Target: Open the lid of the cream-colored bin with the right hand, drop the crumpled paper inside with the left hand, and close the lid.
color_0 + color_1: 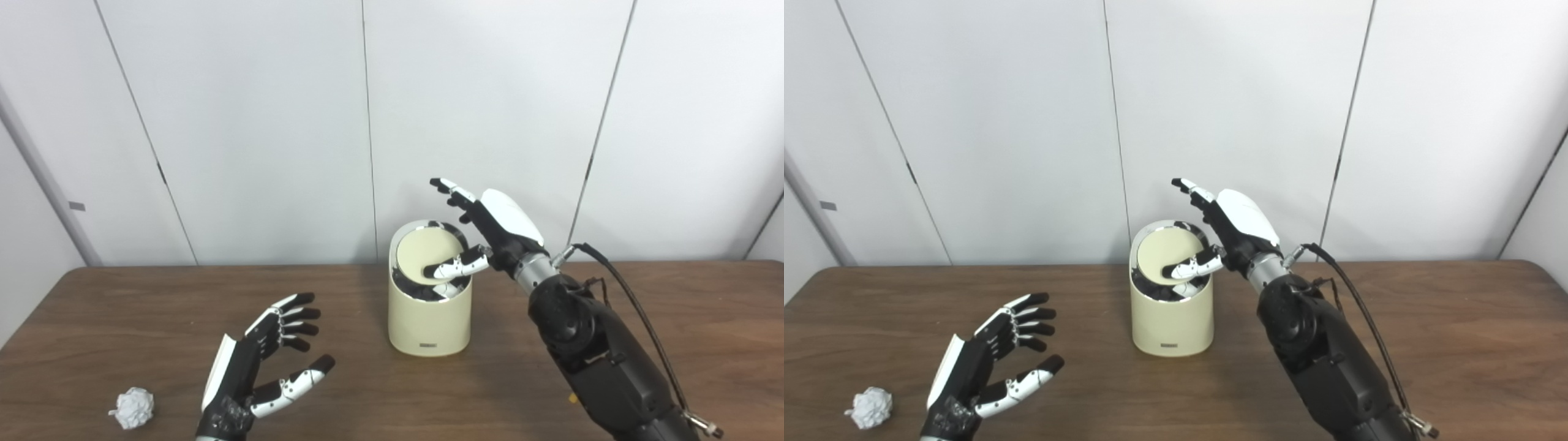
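Dark wood, the table runs across my whole view, with pale wall panels behind it. On it, near the middle and toward the far edge, stands the cream bin, upright, its round lid closed inside the shiny rim, which looks dark at the near side.

My right hand is over the bin from the right. The thumb lies across the lid's near right part and seems to press on it, while the fingers reach up and away above the rim, spread and holding nothing. The forearm slopes up from the lower right, wrist raised above the bin's top. I judge the lid is still closed, not yet open.

My left hand hovers well above the table, well left of the bin, palm turned toward the right, fingers and thumb apart, empty.

The paper is a small white crumpled ball on the table at the near left edge. It lies to the left of my left hand and slightly nearer to me, close but apart from it, on the back-of-hand side. It is roundish, with no long axis to line up on. The left hand is far nearer to it than the right, but it would have to swing left and turn its palm toward the ball before closing on it.
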